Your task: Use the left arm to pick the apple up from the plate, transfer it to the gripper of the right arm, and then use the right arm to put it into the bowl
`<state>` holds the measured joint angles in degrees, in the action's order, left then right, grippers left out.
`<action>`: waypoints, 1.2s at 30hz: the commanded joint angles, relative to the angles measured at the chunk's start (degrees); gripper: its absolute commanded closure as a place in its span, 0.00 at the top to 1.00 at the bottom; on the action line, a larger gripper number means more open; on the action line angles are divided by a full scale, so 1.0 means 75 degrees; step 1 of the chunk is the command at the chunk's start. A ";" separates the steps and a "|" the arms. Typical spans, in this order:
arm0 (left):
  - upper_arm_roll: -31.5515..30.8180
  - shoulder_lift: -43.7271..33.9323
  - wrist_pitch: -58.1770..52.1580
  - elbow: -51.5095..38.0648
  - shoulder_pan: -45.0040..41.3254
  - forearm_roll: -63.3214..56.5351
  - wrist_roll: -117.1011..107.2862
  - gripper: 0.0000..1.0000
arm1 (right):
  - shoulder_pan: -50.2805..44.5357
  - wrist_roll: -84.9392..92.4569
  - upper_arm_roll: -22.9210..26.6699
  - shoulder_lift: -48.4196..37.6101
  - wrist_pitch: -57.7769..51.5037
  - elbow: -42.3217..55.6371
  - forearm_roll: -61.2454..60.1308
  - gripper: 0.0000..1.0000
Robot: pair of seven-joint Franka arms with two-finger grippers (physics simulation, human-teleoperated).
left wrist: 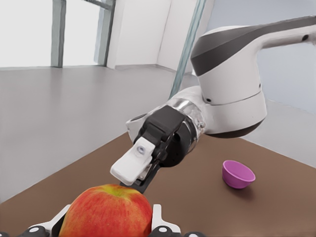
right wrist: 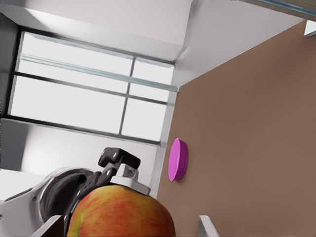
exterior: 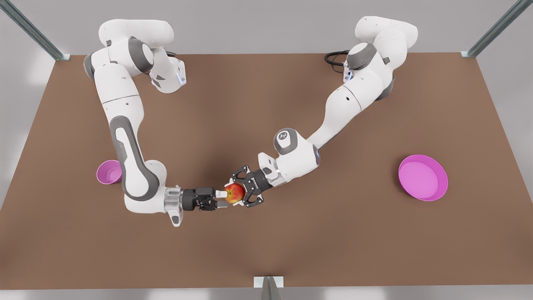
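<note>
Now we see the apple (exterior: 235, 193) held in the air above the middle of the table (exterior: 266, 250), between both grippers. Our left gripper (exterior: 240, 192), coming from the front view's right, pinches it between its fingers (left wrist: 159, 218). Our right gripper (exterior: 222, 199), coming from the front view's left, has its white fingers (exterior: 220, 193) at the apple's other side, one above and one below (we cannot tell whether they press on it or merely bracket it). Both arms reach toward the table's centre, wrists nearly level. Well apart on the front view's right lies the plate (exterior: 423, 178). On the front view's left, beside our right arm's forearm, sits the bowl (exterior: 109, 171).
</note>
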<state>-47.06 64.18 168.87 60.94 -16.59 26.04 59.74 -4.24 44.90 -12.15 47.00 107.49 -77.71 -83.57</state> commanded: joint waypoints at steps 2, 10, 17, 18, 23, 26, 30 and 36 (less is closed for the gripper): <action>0.0006 -0.0015 0.0067 -0.0005 -0.0061 0.0009 0.2137 0.73 | 0.0037 0.1854 -0.0231 -0.0032 -0.0023 -0.0091 -0.0213 1.00; 0.0006 -0.0015 0.0067 -0.0005 -0.0108 0.0009 0.2055 0.73 | 0.0190 0.1959 -0.0395 -0.0056 -0.0046 -0.0431 -0.0249 1.00; 0.0006 -0.0027 0.0067 -0.0005 -0.0120 0.0009 0.2008 0.73 | 0.0600 0.2194 -0.0829 -0.0173 -0.0269 -0.0771 -0.0155 1.00; 0.0006 -0.0027 0.0067 -0.0005 -0.0131 0.0009 0.2008 0.73 | 0.0600 0.2194 -0.0829 -0.0173 -0.0281 -0.0771 -0.0155 1.00; 0.0017 -0.0027 0.0067 -0.0005 -0.0166 0.0009 0.2008 0.73 | 0.0553 0.2170 -0.0840 -0.0314 -0.0281 -0.0993 -0.0085 1.00; 0.0017 -0.0027 0.0067 -0.0005 -0.0166 0.0009 0.2008 0.73 | 0.0588 0.2147 -0.0887 -0.0349 -0.0281 -0.1040 -0.0049 1.00; 0.0017 -0.0015 0.0067 -0.0005 -0.0167 0.0009 0.2008 0.73 | 0.0541 0.2147 -0.0946 -0.0372 -0.0246 -0.1076 -0.0049 0.91; 0.0017 -0.0027 0.0067 -0.0005 -0.0213 -0.0003 0.1996 0.73 | 0.0553 0.2135 -0.0946 -0.0361 -0.0222 -0.1064 -0.0049 0.78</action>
<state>-46.88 64.14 169.75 60.95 -18.01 25.88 72.75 -0.07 58.68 -19.23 44.31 105.78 -85.72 -84.11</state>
